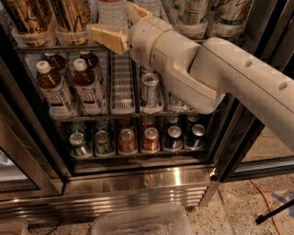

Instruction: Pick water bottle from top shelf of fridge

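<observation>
A silver can [150, 87] stands upright. Just left of it is a white lane tray [122, 82], then two brown bottles [85, 85] with white caps. Below it stands a row of small cans [133, 140]. Far below, to its right, lies an orange cable [262, 199]. The gripper [110, 18] is above it to the left, jaws apart.

Matt plastic gripper [111, 19] (at clear water bottle [111, 8])

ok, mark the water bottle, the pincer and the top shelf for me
water bottle [114, 13], camera view, ribbed clear body.
pincer [110, 19], camera view, midpoint of its open gap, just in front of the bottle.
top shelf [50, 47], camera view, front wire edge.
</observation>
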You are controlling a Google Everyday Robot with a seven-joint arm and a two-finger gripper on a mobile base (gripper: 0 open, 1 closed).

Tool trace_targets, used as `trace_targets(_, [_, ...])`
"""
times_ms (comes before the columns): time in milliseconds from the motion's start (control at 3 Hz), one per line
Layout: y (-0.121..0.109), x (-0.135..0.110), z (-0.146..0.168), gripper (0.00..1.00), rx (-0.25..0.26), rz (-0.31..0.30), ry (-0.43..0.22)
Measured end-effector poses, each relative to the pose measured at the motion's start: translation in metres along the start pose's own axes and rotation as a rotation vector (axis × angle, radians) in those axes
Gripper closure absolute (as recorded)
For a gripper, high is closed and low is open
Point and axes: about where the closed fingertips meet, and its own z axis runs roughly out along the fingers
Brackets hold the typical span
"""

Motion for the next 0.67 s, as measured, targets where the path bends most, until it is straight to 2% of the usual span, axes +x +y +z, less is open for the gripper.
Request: trace_targets(667, [-0.0056,-0.0002,0.0130,0.25,-0.073,0.015,-0.027])
